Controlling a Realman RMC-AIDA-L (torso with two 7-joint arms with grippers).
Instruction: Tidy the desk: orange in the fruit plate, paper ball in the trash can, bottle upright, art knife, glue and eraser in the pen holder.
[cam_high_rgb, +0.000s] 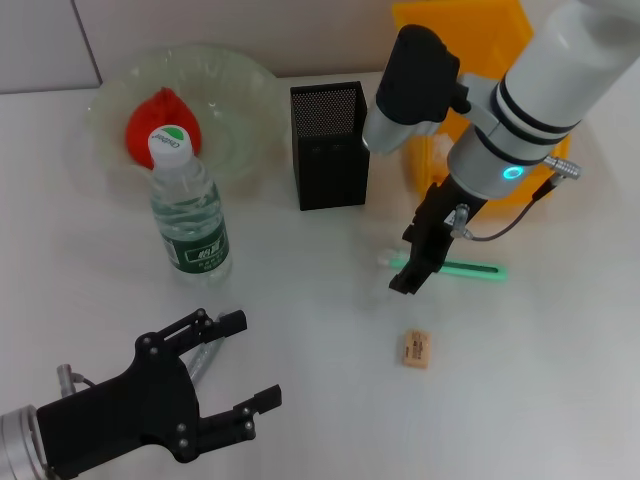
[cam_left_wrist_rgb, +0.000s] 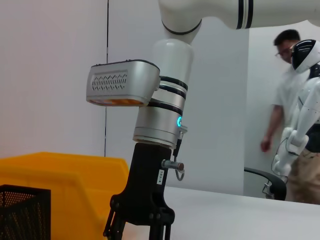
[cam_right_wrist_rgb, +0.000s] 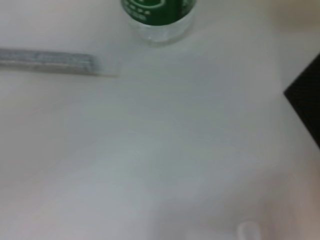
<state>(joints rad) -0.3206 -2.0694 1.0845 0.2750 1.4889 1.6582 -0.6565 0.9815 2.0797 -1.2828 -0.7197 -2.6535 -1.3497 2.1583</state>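
Note:
The orange (cam_high_rgb: 160, 120) lies in the pale green fruit plate (cam_high_rgb: 240, 80) at the back left. In front of it the bottle (cam_high_rgb: 190, 215) stands upright. The black mesh pen holder (cam_high_rgb: 330, 150) stands at mid-table, and the yellow trash can (cam_high_rgb: 470, 30) is behind my right arm. My right gripper (cam_high_rgb: 407, 272) hangs open, pointing down over the white end of the mint-green art knife (cam_high_rgb: 470, 269). That same right gripper (cam_left_wrist_rgb: 137, 232) also shows in the left wrist view. The tan eraser (cam_high_rgb: 415, 349) lies nearer the front. My left gripper (cam_high_rgb: 257, 358) is open at the front left, over the grey glue (cam_high_rgb: 203, 360). The paper ball is in the trash can.
The right wrist view shows the glue (cam_right_wrist_rgb: 47, 60), the bottle's base (cam_right_wrist_rgb: 157, 15) and a corner of the pen holder (cam_right_wrist_rgb: 306, 102) on the white table (cam_right_wrist_rgb: 165, 150). A person (cam_left_wrist_rgb: 282, 100) and a white robot (cam_left_wrist_rgb: 302, 120) stand beyond the table.

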